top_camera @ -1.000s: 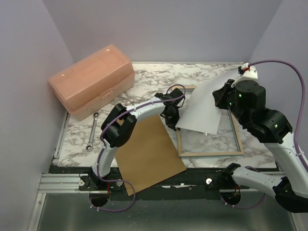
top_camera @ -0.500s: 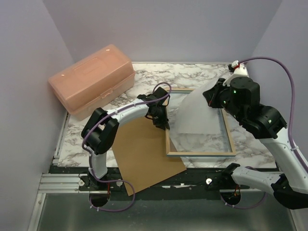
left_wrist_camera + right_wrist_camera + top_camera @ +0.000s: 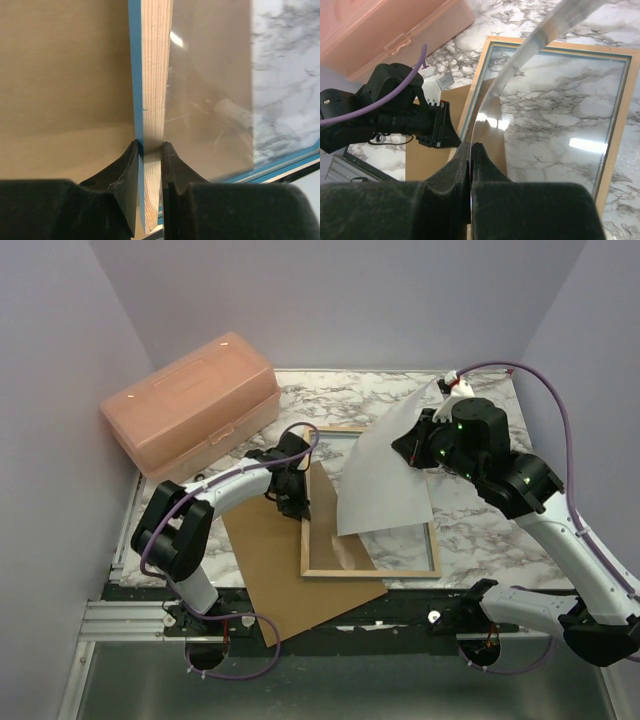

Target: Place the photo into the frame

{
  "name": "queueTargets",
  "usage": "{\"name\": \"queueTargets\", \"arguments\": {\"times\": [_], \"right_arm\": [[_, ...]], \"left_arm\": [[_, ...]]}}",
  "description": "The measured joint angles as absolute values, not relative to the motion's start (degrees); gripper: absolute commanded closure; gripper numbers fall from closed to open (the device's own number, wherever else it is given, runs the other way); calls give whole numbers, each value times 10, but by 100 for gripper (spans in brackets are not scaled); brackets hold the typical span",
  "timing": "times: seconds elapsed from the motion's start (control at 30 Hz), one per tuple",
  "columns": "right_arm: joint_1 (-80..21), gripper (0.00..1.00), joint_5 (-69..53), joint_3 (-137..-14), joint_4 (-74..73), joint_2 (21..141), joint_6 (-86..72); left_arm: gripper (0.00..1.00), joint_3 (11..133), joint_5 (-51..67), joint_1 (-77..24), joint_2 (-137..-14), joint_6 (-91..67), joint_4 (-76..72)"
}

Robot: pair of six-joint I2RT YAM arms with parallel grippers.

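Two arms reach over the marble surface (image 3: pixel 500 540), and each has one hand at work. I count one photo (image 3: pixel 385 480), one frame (image 3: pixel 380 572), one brown backing board (image 3: pixel 270 560) and one salmon-pink plastic box (image 3: pixel 190 405) at the far left.

The frame lies pale wood side up. Its left part is over the backing board and the rest is over the marble. Blue shows along its edge in the left wrist view, and a clear pane fills its opening. The left hand (image 3: pixel 297 505) is closed to a narrow gap on the frame's left rail, with one finger on each side of the wood.

The right hand (image 3: pixel 408 448) is pinched fully closed on the upper edge of the photo. The sheet hangs from it in a curve with its white reverse towards me. It is above the frame, and its lower edge comes down over the frame's opening. I cannot tell whether that edge touches the pane.
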State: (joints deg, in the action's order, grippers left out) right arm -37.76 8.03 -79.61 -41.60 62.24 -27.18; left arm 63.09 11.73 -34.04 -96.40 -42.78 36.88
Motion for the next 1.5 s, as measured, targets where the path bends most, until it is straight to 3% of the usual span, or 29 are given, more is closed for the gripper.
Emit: {"name": "queueTargets", "arguments": {"times": [0.2, 0.33, 0.5, 0.7, 0.97, 1.2, 1.5], "right_arm": [[-378, 100, 31, -766, -377, 630, -276], [-378, 100, -3, -747, -352, 631, -279], [-378, 100, -36, -726, -326, 631, -285], [-378, 99, -67, -717, -314, 635, -285], [-378, 100, -130, -717, -279, 643, -286], [-378, 99, -204, -716, -231, 639, -286], [-377, 99, -147, -635, -223, 625, -296]], "left_arm": [[89, 569, 109, -303, -929, -415, 363], [79, 556, 107, -297, -927, -412, 362], [38, 556, 105, -296, -923, -409, 362], [18, 556, 104, -296, -877, -405, 367], [4, 593, 64, -293, -703, -404, 404], [1, 595, 11, -288, -545, -408, 400], [2, 568, -3, -282, -524, -412, 391]]}}
